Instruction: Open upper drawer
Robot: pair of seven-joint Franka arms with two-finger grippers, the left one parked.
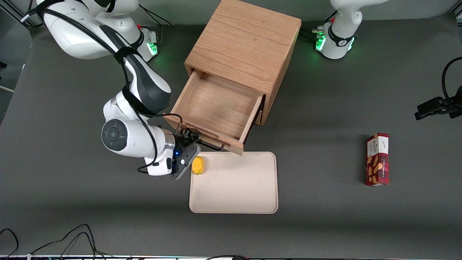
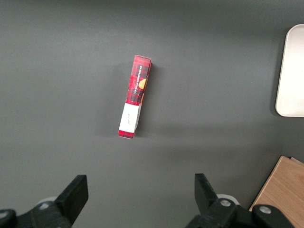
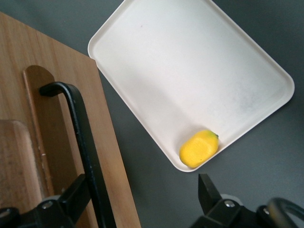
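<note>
Pulled well out of the cabinet (image 1: 249, 43), the drawer (image 1: 216, 108) is flanked at its handle (image 3: 83, 142) by the gripper (image 1: 187, 139), jaws spread, nothing clamped.

Evenly, softly lit from above; faint shadows beside cabinet (image 1: 245, 54) and gripper (image 1: 187, 139); sharp, no glare.

We see the upper drawer (image 1: 216, 108) pulled out of the cabinet (image 1: 245, 43), its front hanging just over the beige tray's (image 1: 234, 187) edge nearest the cabinet — little room there. The gripper (image 1: 187, 139) sits at the black handle (image 3: 80, 142), fingers spread with one against the bar. A yellow fruit-shaped item (image 1: 197, 165) lies in the tray corner just beside the gripper — the nearest obstacle. The red snack box (image 1: 377, 159) lies well apart, toward the parked arm's end.
</note>
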